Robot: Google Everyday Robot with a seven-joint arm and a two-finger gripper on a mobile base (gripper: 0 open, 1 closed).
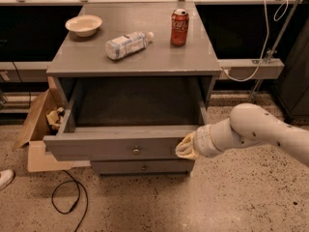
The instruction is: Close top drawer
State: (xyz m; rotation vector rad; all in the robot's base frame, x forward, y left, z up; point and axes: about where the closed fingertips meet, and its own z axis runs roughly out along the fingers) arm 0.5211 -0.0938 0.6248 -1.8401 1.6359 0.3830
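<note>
The top drawer [96, 146] stands pulled well out beyond the front edge of the tabletop [161, 57]. The gripper [186, 147] rests against its front, below the front right corner; it is closed. Pushing this far off-centre could skew the drawer, so press straight toward the back edge, steadily.

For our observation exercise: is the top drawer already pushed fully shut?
No: the top drawer stands pulled far out, with the pincer at the right end of its front.
</note>
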